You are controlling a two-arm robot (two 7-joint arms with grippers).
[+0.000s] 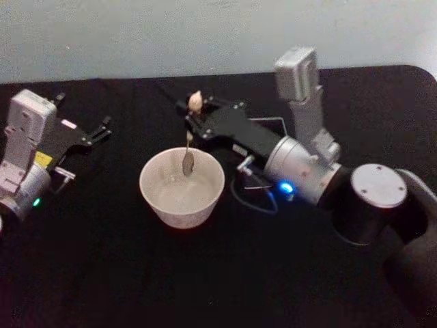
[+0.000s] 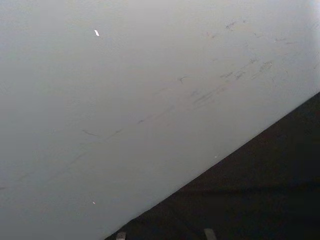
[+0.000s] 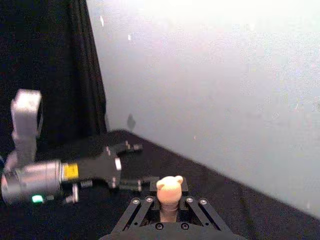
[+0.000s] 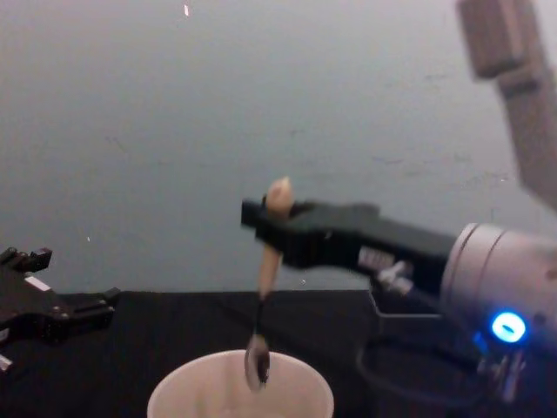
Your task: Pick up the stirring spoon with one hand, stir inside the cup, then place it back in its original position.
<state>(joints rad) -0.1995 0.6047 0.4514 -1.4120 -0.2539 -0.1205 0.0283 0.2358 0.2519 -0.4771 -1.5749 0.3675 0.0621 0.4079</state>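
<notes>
We judge the stirring done — our right gripper (image 1: 191,113) clamps the stirring spoon (image 4: 265,270) by its handle, bowl hanging below it just inside the cup (image 1: 183,214), so next comes lifting the spoon clear of the rim and back to its place — the left gripper (image 1: 104,130), fingers apart, idles far to its left.

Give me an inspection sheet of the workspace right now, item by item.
Surface: black cloth-covered table, flat.
Job's things: wide round cream-white cup upright at centre; slender beige-handled metal stirring spoon hangs near upright, bowl at the cup's mouth.
Clutter: nothing seen.
Grippers: right tool shut on the spoon's handle, above the cup's far rim; left tool open, parked at the left, apart from the cup.
Cables: thin dark cable hanging in a loop from the right arm.
Surroundings: plain pale grey wall behind the table.
</notes>
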